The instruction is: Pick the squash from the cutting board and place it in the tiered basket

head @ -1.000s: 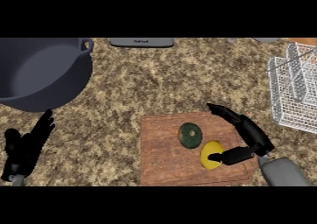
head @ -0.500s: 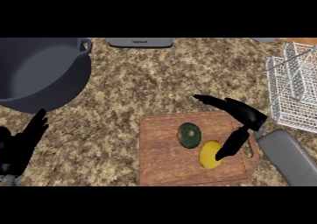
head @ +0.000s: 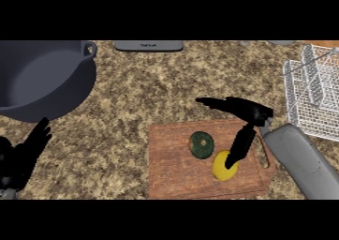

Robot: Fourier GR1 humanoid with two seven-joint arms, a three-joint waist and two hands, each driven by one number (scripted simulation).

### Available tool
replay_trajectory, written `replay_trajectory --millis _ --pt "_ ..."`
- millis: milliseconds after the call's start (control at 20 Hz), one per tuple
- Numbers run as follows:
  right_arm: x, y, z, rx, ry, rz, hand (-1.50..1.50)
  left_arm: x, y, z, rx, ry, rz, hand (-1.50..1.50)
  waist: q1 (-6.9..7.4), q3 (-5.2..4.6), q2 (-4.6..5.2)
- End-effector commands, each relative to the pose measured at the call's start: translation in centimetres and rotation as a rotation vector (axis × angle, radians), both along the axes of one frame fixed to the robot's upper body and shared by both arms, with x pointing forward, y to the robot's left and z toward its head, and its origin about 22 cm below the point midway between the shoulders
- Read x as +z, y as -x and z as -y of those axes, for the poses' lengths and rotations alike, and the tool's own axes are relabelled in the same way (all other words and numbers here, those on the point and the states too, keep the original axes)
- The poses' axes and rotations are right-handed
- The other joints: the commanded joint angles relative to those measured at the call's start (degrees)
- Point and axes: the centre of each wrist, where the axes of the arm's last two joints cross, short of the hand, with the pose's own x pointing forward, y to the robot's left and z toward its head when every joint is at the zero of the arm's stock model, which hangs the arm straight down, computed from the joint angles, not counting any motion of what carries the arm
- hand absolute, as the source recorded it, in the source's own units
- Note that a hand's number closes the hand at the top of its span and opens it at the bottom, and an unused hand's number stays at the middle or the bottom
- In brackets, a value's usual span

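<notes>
The squash (head: 223,166), yellow and rounded, lies on the cutting board (head: 172,180), toward the board's 4 o'clock part. Just at its 10 o'clock side sits a dark green round vegetable (head: 201,144), close to it but apart. The board is a brown wooden slab lying flat on the speckled bench (head: 151,93).

The right hand (head: 247,112) hangs over the board's 1 o'clock corner, its grey forearm (head: 304,161) coming in from the 4 o'clock side of the view. Its fingers (head: 238,147) are spread wide: one set points down toward 6 o'clock with the tips over the squash's upper edge, though contact cannot be told, and another part stretches toward 9 o'clock above the bench. Nothing is held in it.

At the 3 o'clock edge of the view stands the tiered basket (head: 321,93), a white wire frame, well apart from the squash.

At the 10 o'clock corner sits a large dark grey pot (head: 37,82) with a side handle. A grey flat object (head: 149,45) lies at 12 o'clock.

The left hand (head: 17,159) rests at the 8 o'clock edge, straight and holding nothing.
</notes>
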Motion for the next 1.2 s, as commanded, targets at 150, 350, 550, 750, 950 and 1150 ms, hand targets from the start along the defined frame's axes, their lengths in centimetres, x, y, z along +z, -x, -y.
replay_trajectory --millis 150,350,550,750,950,1150 --pt "0.4 -0.1 -0.8 -0.017 0.146 -0.015 -1.50 -1.0 0.7 2.0 0.001 -0.003 0.000 0.00 -0.05 0.02 0.02" --pt "0.1 -0.7 1.1 -0.040 0.179 -0.039 -1.50 0.1 -1.8 0.9 -0.017 0.011 0.013 0.00 -0.20 0.02 0.08" --pt "-1.1 -1.2 2.9 -0.034 0.153 -0.074 -1.50 -0.3 1.0 -0.3 -0.017 0.013 -0.012 0.00 0.03 0.03 0.06" --pt "-2.2 -0.9 2.3 -0.002 0.151 -0.106 -1.50 -0.3 0.1 -0.8 -0.009 0.016 -0.019 0.00 -0.07 0.02 0.06" --pt "-3.0 0.2 3.0 -0.009 0.121 -0.107 -1.50 0.4 -0.7 -0.8 0.004 -0.004 -0.003 0.00 -0.24 0.02 0.03" --pt "-4.4 0.5 2.6 -0.030 0.096 -0.093 -1.50 0.6 2.0 -1.8 0.010 -0.016 0.012 0.00 -0.07 0.03 0.00"
